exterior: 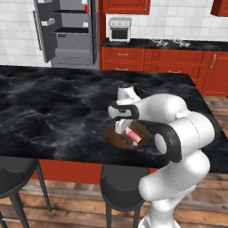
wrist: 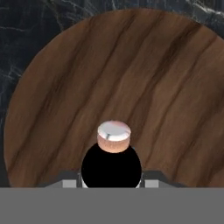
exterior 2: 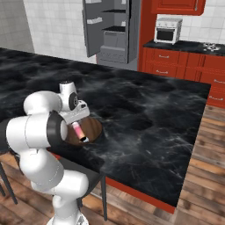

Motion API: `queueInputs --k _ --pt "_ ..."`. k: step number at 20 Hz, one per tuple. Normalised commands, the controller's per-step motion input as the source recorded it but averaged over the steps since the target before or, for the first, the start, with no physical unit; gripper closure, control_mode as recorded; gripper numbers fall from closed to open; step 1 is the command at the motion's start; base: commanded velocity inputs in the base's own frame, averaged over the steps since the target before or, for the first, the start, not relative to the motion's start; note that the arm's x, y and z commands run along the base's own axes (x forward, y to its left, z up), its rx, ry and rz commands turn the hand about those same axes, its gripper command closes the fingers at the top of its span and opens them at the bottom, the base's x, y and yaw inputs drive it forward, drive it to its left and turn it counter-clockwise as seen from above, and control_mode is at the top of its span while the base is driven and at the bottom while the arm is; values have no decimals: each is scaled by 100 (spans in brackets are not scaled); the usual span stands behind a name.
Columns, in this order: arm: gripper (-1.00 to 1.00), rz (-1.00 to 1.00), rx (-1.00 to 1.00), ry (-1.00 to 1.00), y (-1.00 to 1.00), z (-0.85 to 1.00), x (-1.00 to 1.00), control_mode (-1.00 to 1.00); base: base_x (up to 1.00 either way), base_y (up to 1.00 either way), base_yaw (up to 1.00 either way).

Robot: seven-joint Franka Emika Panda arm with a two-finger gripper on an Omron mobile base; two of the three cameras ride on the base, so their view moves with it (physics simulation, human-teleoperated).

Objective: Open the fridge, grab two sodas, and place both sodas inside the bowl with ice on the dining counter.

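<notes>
We judge the soda [exterior: 132, 134] light, rigid and slick-sided, best pinched across its round wall. It lies tilted in the wooden bowl [exterior: 143, 128] near the front edge of the bench [exterior: 53, 111]. Our end effector [exterior: 121, 128] hangs over it, jaws narrow; whether they grip the can we cannot tell.

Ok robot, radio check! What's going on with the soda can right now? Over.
Gripper over the round brown wooden bowl, jaws around a pink soda can. Can tilted inside the bowl. Grey fridge door open behind. Nothing blocking.
</notes>
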Motion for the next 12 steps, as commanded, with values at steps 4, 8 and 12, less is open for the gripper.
queueInputs --k 4,8,12 --pt "-100 5 0 0 0 -15 1 -100 0 0 0" --pt "-100 5 0 0 0 -5 2 -100 0 0 0" --pt "-100 2 1 -1 0 13 0 -100 0 0 0"
